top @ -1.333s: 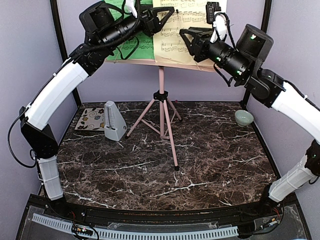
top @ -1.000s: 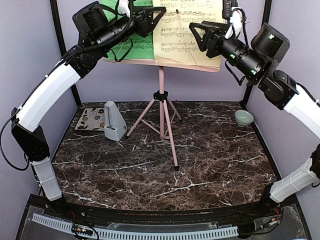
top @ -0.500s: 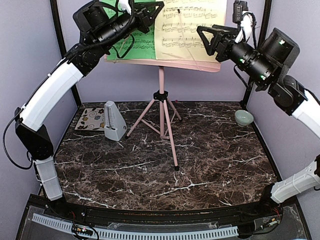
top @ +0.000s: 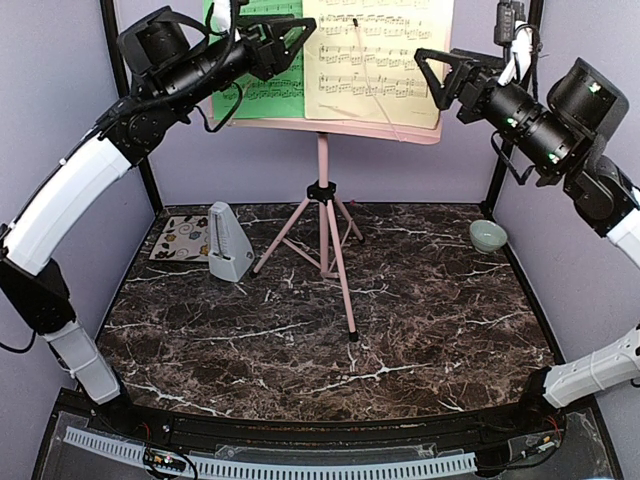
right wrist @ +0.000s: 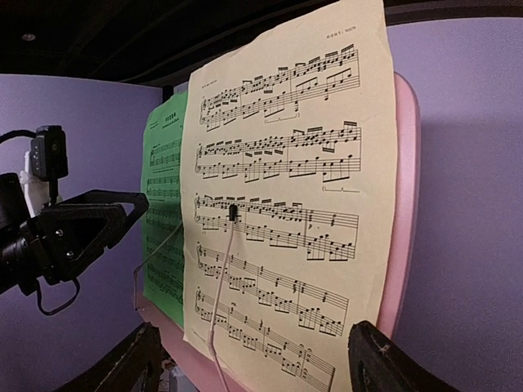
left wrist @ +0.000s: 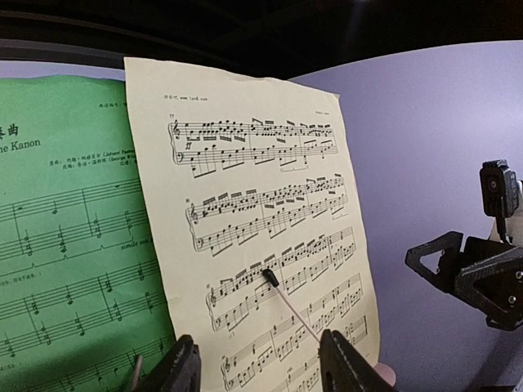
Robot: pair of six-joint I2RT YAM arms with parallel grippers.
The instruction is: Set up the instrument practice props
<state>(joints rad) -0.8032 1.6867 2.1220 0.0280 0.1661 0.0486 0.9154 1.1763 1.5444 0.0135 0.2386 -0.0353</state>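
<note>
The pink music stand (top: 322, 165) rises from its tripod at the back of the table. On its desk sit a green sheet-music page (top: 262, 88) on the left and a pale-yellow page (top: 375, 60) on the right. A thin wire arm with a black tip (left wrist: 270, 278) lies across the yellow page. My left gripper (top: 298, 40) hangs open just before the green and yellow pages, touching neither (left wrist: 260, 365). The right gripper (top: 432, 78) is open too, off the yellow page's right edge (right wrist: 257, 363). A grey-white pyramid metronome (top: 228, 243) stands upright on the table at the left.
A flower-patterned card (top: 181, 238) lies flat beside the metronome. A small pale-green bowl (top: 487, 236) sits at the back right. The stand's tripod legs (top: 342, 290) spread across the middle of the marble table. Black frame posts rise at both back corners.
Both grippers have drawn back from the pages, the left one leftward and the right one up and to the right. Both sets of jaws have widened. The pages stay on the desk.
</note>
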